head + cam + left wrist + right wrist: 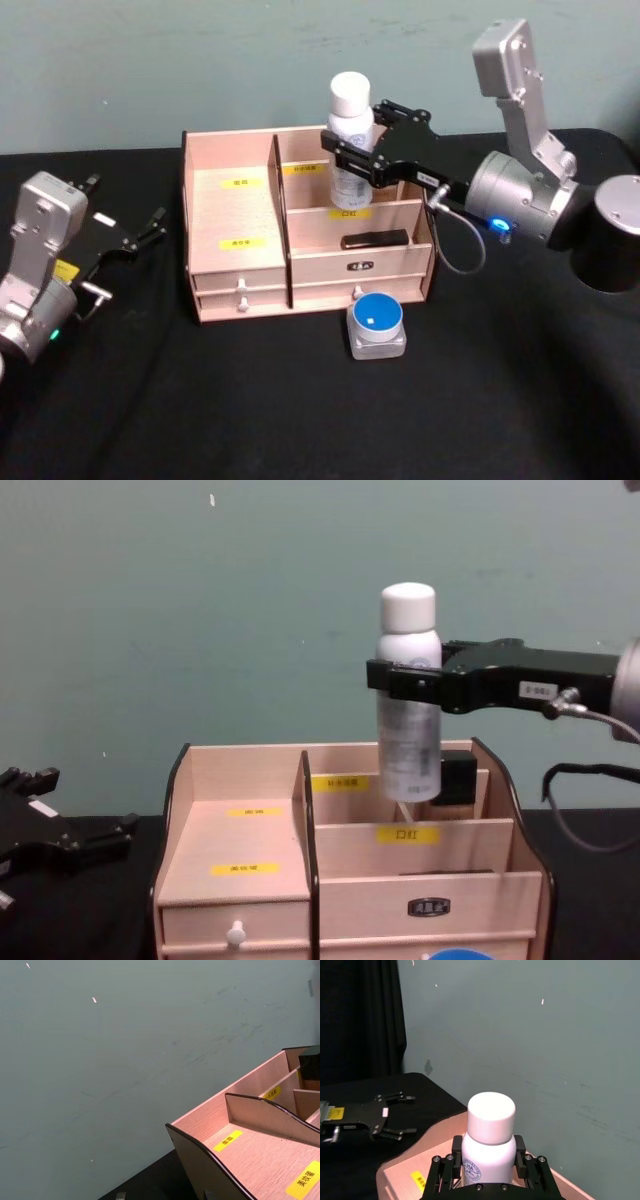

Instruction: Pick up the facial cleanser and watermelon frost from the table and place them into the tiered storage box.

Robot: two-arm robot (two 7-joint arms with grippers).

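Bare table (250, 420) before the tiered storage box (240, 215), save a blue-lidded jar (376, 320) just beside it.

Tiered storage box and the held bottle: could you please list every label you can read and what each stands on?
"口红": yellow label on the tiered storage box, right middle divider.
"美妆蛋": yellow label on its left lower step.
Too blurred to read: the other yellow labels, the dark front plate, the emblem on the white-capped bottle in the right gripper.

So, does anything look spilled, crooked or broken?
Nothing stands out. The right gripper holds the white bottle roughly upright above the wooden box, the blue-lidded jar sits level before it, and the left gripper rests open on the left.
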